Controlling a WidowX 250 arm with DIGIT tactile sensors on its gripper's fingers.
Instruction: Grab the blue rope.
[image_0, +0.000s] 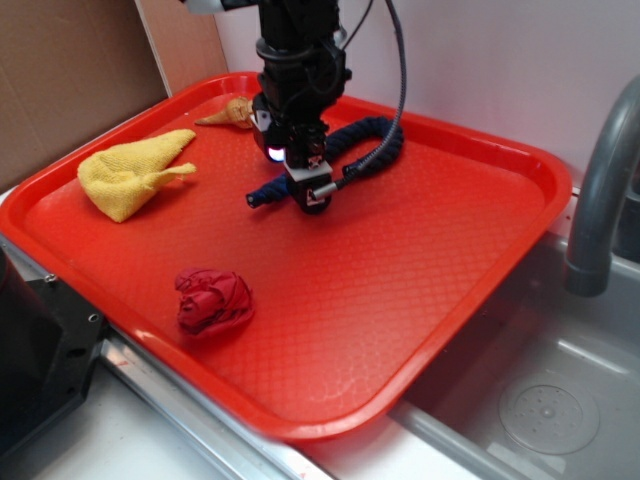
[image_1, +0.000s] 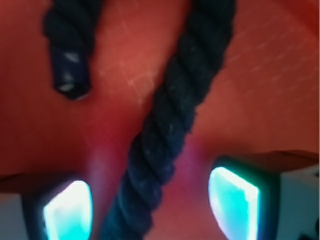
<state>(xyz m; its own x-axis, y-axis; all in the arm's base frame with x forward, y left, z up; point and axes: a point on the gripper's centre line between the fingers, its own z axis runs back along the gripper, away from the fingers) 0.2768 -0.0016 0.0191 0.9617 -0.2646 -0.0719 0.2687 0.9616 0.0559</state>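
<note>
Blue rope (image_1: 165, 125), thick, soft, probably light, lies on red tray (image_0: 420, 300); tool (image_0: 305, 192) open, empty, straddles it near one end, a sensible grip point.

Kitchen-like sink setup: grey faucet (image_0: 598, 190), grey basin (image_0: 560, 400), red tray (image_0: 420, 330).

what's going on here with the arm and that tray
A robot arm is going for the blue rope lying on the red tray beside a sink. Its tool is down over one stretch of the rope, and the wrist view shows the rope running between the two open fingers, not yet squeezed. A yellow cloth and a crumpled red cloth lie untouched elsewhere on the tray.
</note>
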